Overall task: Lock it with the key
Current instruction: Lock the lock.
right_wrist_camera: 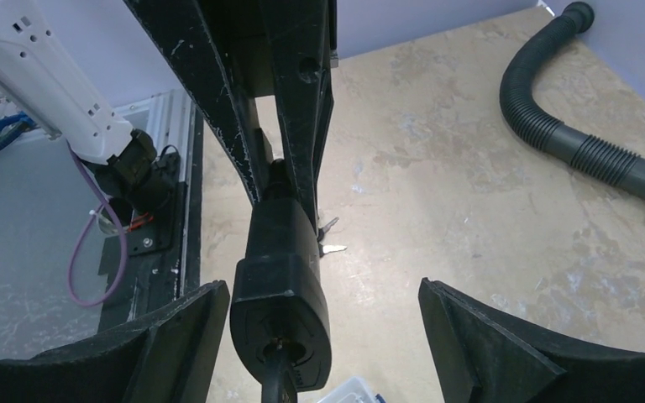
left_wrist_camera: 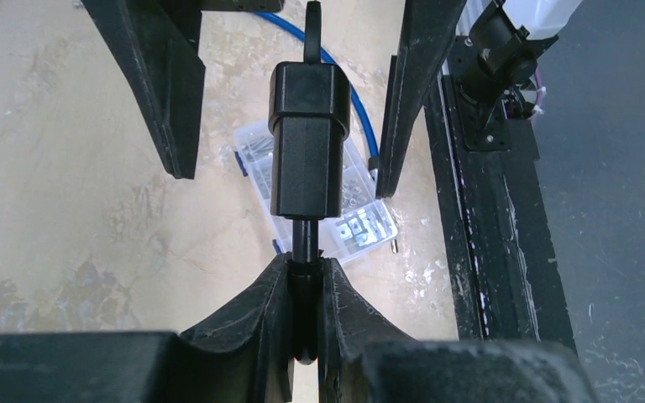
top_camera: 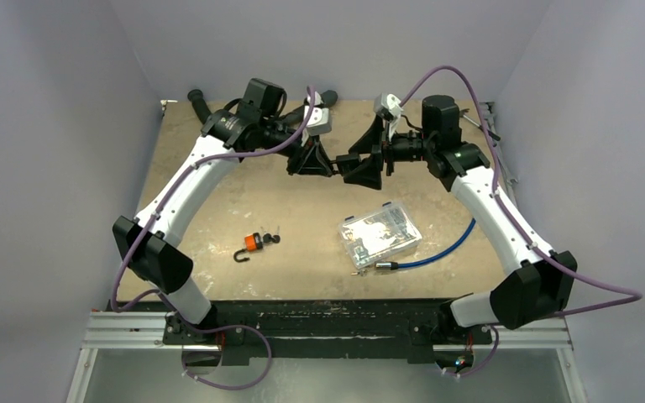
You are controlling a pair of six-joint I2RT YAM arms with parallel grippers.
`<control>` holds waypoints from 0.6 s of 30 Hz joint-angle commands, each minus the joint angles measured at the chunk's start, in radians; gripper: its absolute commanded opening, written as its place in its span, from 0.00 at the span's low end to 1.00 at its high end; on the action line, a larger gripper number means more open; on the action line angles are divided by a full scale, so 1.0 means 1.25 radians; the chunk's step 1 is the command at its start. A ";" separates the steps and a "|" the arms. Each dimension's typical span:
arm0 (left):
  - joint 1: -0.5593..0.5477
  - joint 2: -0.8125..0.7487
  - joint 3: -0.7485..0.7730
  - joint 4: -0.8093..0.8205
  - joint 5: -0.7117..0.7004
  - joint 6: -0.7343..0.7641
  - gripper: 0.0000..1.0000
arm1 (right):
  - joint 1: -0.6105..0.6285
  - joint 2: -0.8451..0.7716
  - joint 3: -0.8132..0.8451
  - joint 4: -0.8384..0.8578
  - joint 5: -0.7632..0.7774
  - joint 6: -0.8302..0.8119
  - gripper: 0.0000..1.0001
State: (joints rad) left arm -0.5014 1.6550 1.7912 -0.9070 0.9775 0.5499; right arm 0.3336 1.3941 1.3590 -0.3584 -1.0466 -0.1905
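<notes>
The left fingers [left_wrist_camera: 260, 311] clench the thin stem of the black lock [left_wrist_camera: 306, 143], holding it aloft, probably to present its body to the right fingers [right_wrist_camera: 470, 336], spread around it without gripping. The key [top_camera: 274, 238] lies on the surface [top_camera: 302, 269] beside the orange padlock [top_camera: 253, 243].

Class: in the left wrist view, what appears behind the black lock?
Behind the lock: a clear parts box and a blue cable on the table. The lock covers the box's middle, hiding contents there.
</notes>
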 commanded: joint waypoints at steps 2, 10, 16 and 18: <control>0.000 -0.056 0.017 0.118 0.060 -0.078 0.00 | 0.002 -0.033 -0.004 0.015 -0.023 0.004 0.89; 0.001 -0.038 0.012 0.162 0.039 -0.159 0.00 | 0.002 -0.041 -0.015 0.005 -0.025 0.000 0.61; -0.001 -0.043 -0.007 0.212 0.048 -0.193 0.00 | 0.002 -0.039 -0.009 0.000 -0.036 0.000 0.59; -0.003 -0.040 -0.004 0.211 0.055 -0.191 0.00 | 0.004 -0.038 -0.009 -0.002 -0.043 0.000 0.58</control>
State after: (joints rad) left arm -0.5026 1.6493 1.7687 -0.7506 0.9733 0.3462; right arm 0.3336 1.3720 1.3437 -0.3599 -1.0626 -0.1905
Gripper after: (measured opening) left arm 0.141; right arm 0.590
